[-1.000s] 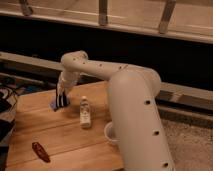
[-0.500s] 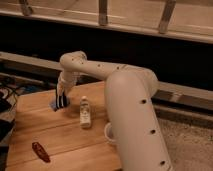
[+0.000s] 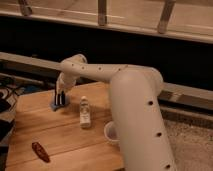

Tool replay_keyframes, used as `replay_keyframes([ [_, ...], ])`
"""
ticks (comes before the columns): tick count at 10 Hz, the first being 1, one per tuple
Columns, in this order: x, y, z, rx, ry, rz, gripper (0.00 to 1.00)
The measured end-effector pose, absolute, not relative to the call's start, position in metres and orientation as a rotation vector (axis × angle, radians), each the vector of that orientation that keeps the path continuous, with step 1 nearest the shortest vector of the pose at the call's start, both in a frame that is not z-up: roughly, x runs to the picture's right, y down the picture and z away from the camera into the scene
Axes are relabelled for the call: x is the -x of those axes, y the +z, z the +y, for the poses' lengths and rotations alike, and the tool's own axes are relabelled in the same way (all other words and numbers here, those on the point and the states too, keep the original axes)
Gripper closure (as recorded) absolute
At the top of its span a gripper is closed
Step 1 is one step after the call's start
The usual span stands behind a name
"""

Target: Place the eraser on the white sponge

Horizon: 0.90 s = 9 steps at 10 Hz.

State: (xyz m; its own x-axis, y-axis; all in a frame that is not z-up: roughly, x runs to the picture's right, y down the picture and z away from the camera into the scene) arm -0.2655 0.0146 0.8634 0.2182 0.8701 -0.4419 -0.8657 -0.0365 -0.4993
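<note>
The blue eraser (image 3: 58, 105) lies on the wooden table (image 3: 45, 127) at its back left. My gripper (image 3: 60, 99) points down right over the eraser but is well clear of its top. The white arm reaches to it from the right foreground. A white rounded object (image 3: 111, 132) sits at the table's front right, partly hidden by my arm; I cannot tell whether it is the white sponge.
A small clear bottle (image 3: 85, 111) stands upright in the middle of the table, right of the gripper. A dark red oblong object (image 3: 40, 151) lies near the front left edge. Dark cables lie off the table's left side (image 3: 7, 97).
</note>
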Motion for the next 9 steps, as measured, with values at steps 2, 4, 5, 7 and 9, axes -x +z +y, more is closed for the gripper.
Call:
replay_keyframes([
  [2,0.274,0.878,0.021,0.862,1.360,0.054,1.00],
  [4,0.278,0.882,0.026,0.896,1.344,0.095,0.98],
  [5,0.278,0.885,0.026,0.911,1.343,0.114,0.94],
  [7,0.272,0.886,0.029,0.920,1.343,0.122,0.89],
  [9,0.271,0.888,0.030,0.912,1.354,0.115,0.89],
])
